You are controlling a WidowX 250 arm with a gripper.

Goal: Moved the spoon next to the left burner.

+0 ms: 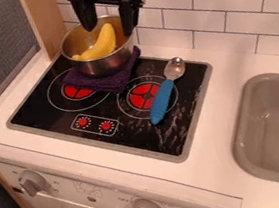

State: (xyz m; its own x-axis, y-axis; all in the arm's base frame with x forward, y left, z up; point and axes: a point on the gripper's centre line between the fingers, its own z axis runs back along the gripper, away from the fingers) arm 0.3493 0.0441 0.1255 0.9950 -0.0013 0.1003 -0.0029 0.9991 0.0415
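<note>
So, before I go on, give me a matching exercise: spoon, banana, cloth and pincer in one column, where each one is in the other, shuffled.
Column one
1. Spoon
2. Banana
3. Cloth
4. Pincer

Column two
A. Under the pot
B. Open, up at the top of the pot
C. Lying partly over the burner nearer the sink
D. Inside the pot

Right pairs: 1-C, 2-D, 3-A, 4-B
</note>
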